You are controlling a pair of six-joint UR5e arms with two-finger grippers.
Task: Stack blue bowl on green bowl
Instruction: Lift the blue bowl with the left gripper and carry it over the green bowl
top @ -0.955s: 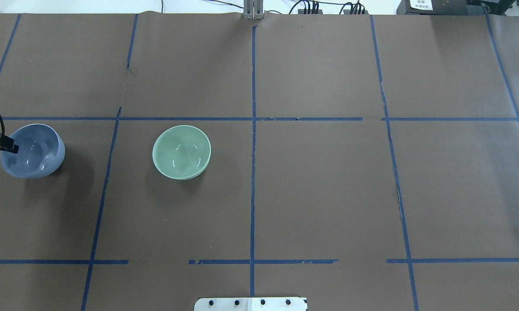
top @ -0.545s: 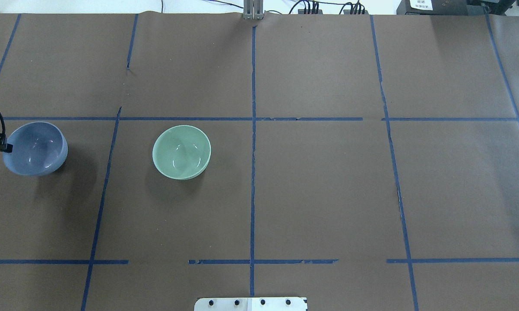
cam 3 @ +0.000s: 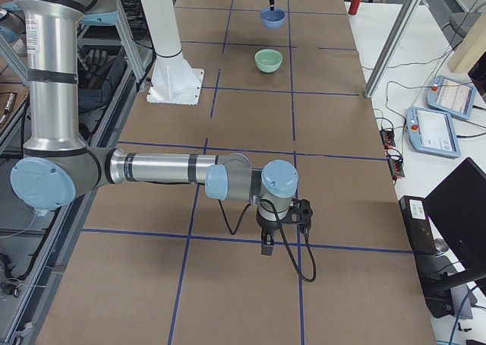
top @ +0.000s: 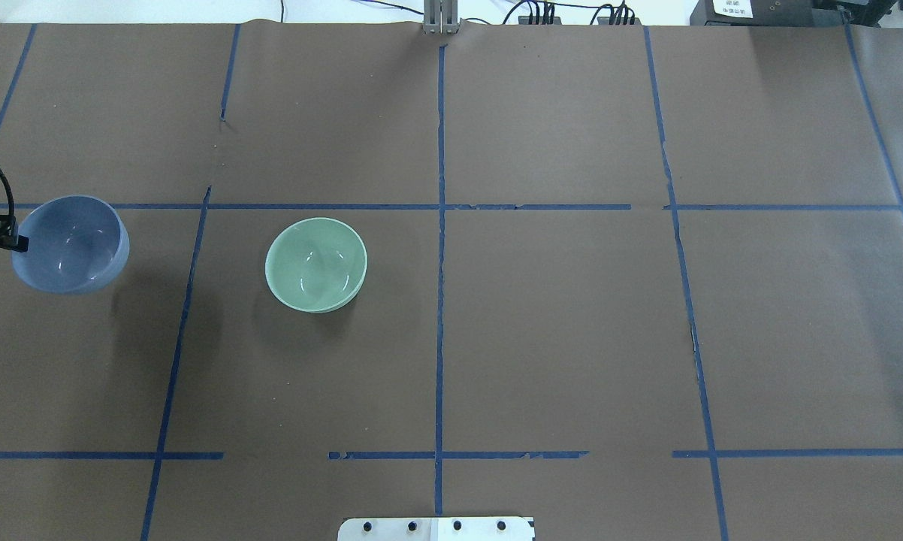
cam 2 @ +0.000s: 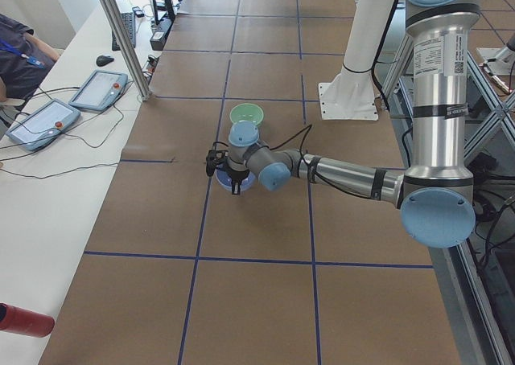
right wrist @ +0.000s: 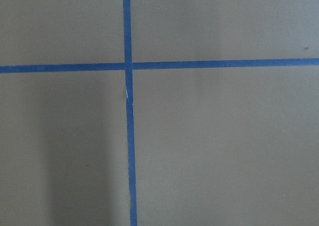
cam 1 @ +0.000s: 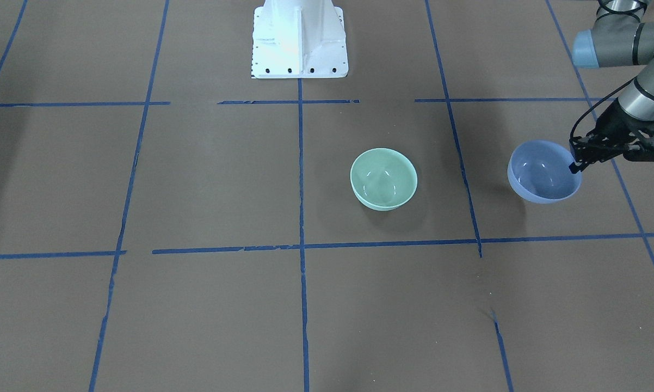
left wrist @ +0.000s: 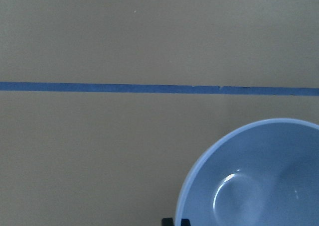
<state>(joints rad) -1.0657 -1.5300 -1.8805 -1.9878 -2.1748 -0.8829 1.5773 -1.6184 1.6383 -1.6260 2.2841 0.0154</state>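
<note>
The blue bowl [top: 72,244] hangs a little above the table at the far left of the overhead view, its shadow lying below it. My left gripper [top: 17,242] is shut on the bowl's left rim. In the front-facing view the gripper [cam 1: 575,163] pinches the right rim of the bowl [cam 1: 542,171]. The bowl fills the lower right of the left wrist view [left wrist: 254,176]. The green bowl [top: 316,264] stands upright on the table to its right, apart and empty [cam 1: 383,178]. My right gripper [cam 3: 268,246] shows only in the exterior right view; I cannot tell whether it is open or shut.
Brown paper with a blue tape grid [top: 440,225] covers the table. The robot's white base plate [cam 1: 298,38] sits at the near middle edge. Operator tablets [cam 2: 100,89] lie on the white bench beyond the far edge.
The blue bowl has risen off the table in my left gripper and shifted slightly right and toward the far side. The green bowl has not moved.
</note>
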